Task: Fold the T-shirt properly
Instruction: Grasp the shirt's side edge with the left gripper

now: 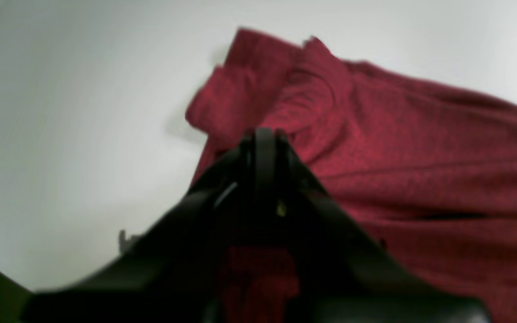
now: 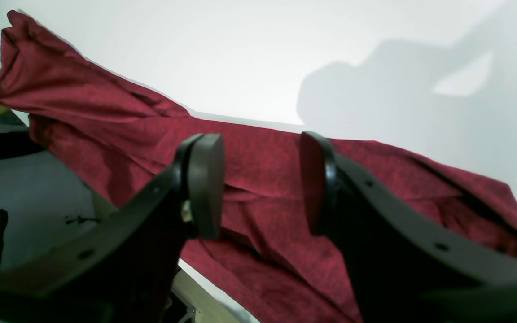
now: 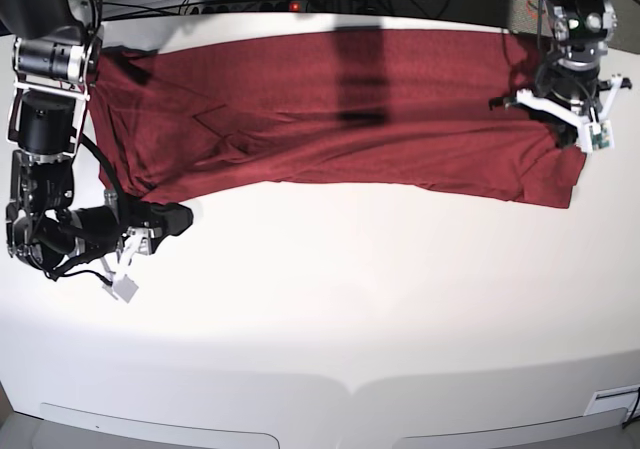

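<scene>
The T-shirt (image 3: 340, 109) is a uniform dark red, maroon, with no print; in my wrist views its thin fabric shows only a fine darker speckle and shadowed creases. The table (image 3: 330, 299) carrying it is plain white, greyed by soft shadows near its near edge. My left gripper (image 1: 264, 134) and my right gripper (image 2: 260, 184) are matte black, and the arm bodies in the base view are black with white brackets.

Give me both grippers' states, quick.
Left gripper: closed; looks pinched on the shirt, though I can't tell for sure.
Right gripper: open, holding nothing.
</scene>
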You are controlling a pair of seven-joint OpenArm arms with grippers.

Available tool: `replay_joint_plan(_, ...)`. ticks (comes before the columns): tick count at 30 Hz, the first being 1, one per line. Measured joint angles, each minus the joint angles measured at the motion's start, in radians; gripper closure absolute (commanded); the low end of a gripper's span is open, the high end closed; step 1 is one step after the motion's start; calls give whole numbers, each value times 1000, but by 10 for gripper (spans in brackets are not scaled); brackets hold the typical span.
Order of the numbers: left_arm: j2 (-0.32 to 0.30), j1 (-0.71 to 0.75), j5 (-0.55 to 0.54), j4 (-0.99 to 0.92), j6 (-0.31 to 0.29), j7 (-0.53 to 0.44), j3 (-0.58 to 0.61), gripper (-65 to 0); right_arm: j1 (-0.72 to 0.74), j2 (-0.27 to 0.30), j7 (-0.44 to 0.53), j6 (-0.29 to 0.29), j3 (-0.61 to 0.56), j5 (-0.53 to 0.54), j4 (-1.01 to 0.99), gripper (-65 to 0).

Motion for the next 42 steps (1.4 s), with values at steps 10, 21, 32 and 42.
replay_joint_plan(10,0,22,3,0,0,0,0,-271,0,0,0,0,0,0,0,-276)
replay_joint_plan(21,-115,-5,-196,-44,-47,83,-92,-271,1,0,0,0,0,3,0,-276)
replay_joint_plan(32,-377,-171,-626,-455,-319,240,-110,-271,-1,0,0,0,0,0,0,-276)
replay_joint_plan(42,-465,-181,-790,-717,-611,250,-112,-271,-1,0,0,0,0,0,0,-276)
